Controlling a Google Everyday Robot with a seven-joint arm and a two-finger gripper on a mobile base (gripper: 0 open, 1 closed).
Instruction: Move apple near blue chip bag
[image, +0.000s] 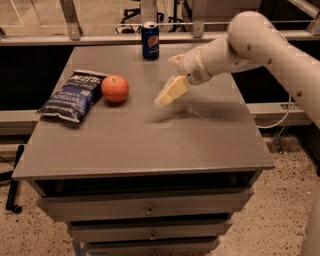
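The red-orange apple (115, 88) sits on the grey table top (150, 145), just right of the blue chip bag (72, 95) and touching or nearly touching its edge. The bag lies flat at the left of the table. My gripper (165, 81) hangs over the middle of the table, right of the apple and clear of it. It looks open and holds nothing. One cream finger (170, 93) points down-left toward the table.
An upright blue Pepsi can (150, 41) stands at the table's back edge, behind the gripper. My white arm (250, 45) reaches in from the right. Drawers sit under the table top. A metal railing runs behind the table.
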